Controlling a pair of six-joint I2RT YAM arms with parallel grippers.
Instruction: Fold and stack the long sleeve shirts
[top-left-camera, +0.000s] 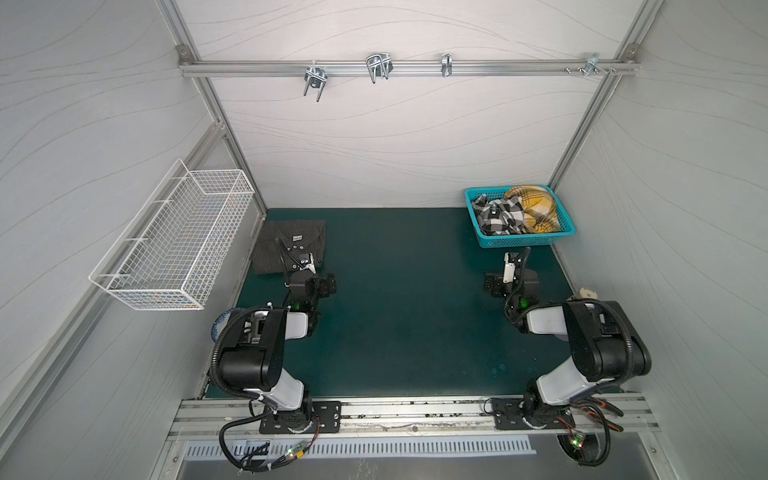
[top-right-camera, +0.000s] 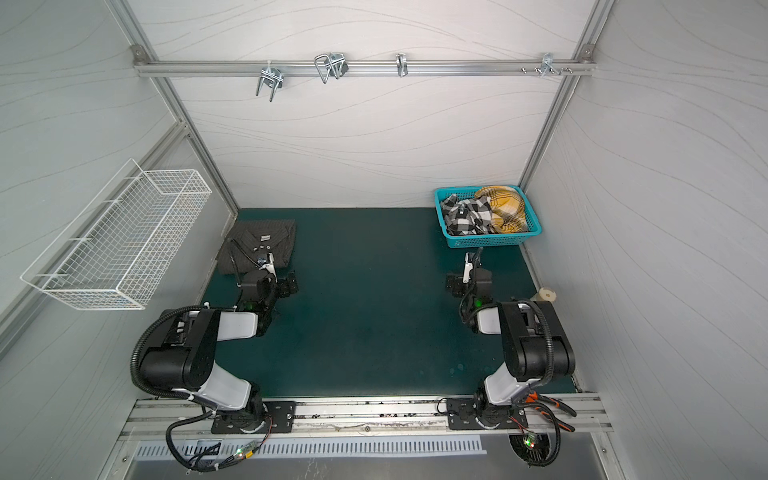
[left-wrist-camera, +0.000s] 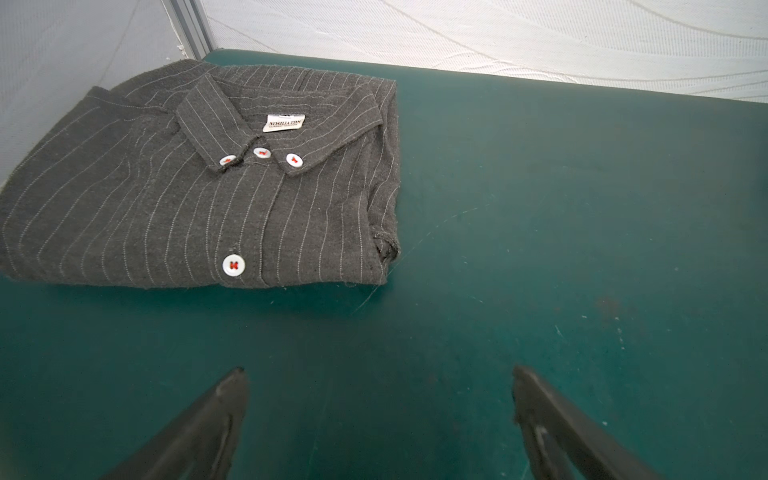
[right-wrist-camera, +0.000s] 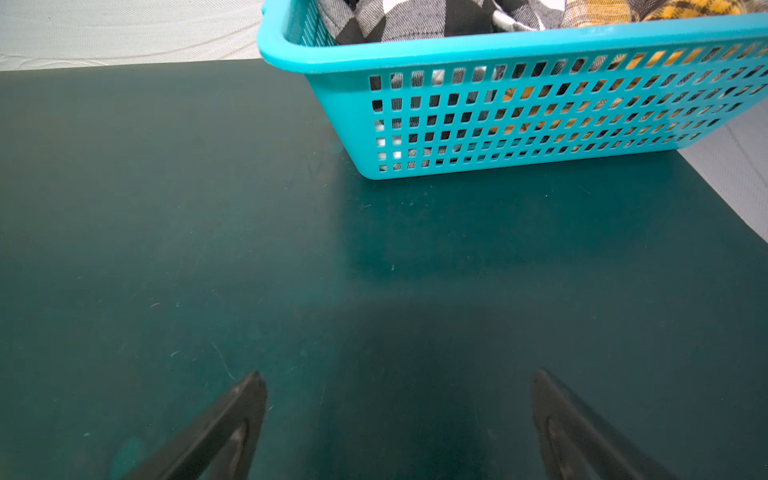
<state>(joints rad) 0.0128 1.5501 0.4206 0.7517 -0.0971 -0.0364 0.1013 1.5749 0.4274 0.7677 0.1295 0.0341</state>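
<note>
Grey shirt (left-wrist-camera: 199, 195) lies folded far left — the stack's base, I'd say; left gripper (left-wrist-camera: 378, 370), right gripper (right-wrist-camera: 399, 374) hover, jaws spread, empty.

Folded shirt (top-left-camera: 291, 245) lies back-left on table (top-left-camera: 407, 316), perhaps against the wall (left-wrist-camera: 62, 50); other shirts (top-left-camera: 500, 214) in basket (top-left-camera: 524, 242) back-right.

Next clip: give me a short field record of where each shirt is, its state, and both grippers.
pinstriped shirt: folded, collar up, on the green table, far left corner
checked shirt: crumpled in the teal basket
yellow plaid shirt: crumpled in the same basket
left gripper: open, empty, short of the folded shirt
right gripper: open, empty, facing the basket
folded: one of three
</note>
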